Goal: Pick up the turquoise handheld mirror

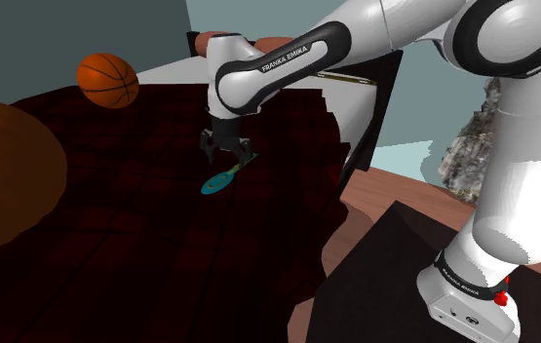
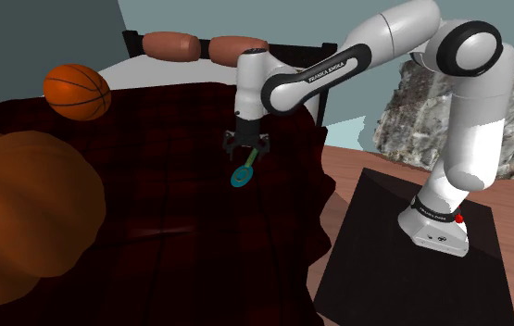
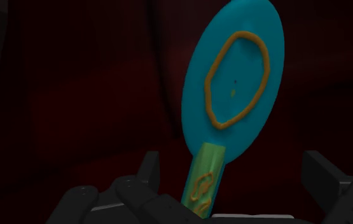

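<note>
The turquoise handheld mirror (image 3: pixel 235 83) lies flat on the dark red checked blanket (image 1: pixel 141 224). Its oval head carries an orange ring, and its green handle (image 3: pixel 201 181) points back toward the hand. My black gripper (image 3: pixel 233 175) hangs straight down, low over the handle end, open. The handle lies between the fingers (image 3: pixel 148 170), nearer one of them, and touches neither. From the shoulder view the gripper (image 1: pixel 227 156) stands just above the mirror (image 1: pixel 221 180). The second exterior view also has the gripper (image 2: pixel 247 150) over the mirror (image 2: pixel 243 176).
A basketball (image 2: pixel 77 91) rests at the blanket's far corner and a big orange pumpkin (image 2: pixel 23 213) sits near the second exterior view's left edge. Two reddish pillows (image 2: pixel 176 44) line the headboard. The blanket's edge drops to a wooden floor (image 2: pixel 357 162) beside the black stand (image 2: pixel 412 269).
</note>
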{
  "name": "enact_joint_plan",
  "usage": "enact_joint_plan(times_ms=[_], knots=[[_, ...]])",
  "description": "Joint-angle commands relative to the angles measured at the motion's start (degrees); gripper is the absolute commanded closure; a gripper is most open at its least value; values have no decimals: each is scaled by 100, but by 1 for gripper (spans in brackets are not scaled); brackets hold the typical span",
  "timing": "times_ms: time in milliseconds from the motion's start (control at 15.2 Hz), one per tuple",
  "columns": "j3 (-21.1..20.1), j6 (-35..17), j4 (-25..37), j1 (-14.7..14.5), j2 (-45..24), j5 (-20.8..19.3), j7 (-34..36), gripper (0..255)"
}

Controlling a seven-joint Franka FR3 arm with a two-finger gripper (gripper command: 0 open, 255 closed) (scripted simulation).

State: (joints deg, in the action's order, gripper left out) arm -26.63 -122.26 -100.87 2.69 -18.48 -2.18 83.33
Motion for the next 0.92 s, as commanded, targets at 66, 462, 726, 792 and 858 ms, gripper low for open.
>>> enact_joint_plan(times_ms=[66, 462, 726, 792, 858], knots=[[21, -207, -106, -25, -106, -51, 34, 0], [31, -307, -159, -36, -157, -75, 44, 255], [33, -302, -146, -38, -165, -79, 45, 255], [33, -302, -148, -38, -164, -78, 45, 255], [33, -300, -143, -38, -166, -79, 44, 255]])
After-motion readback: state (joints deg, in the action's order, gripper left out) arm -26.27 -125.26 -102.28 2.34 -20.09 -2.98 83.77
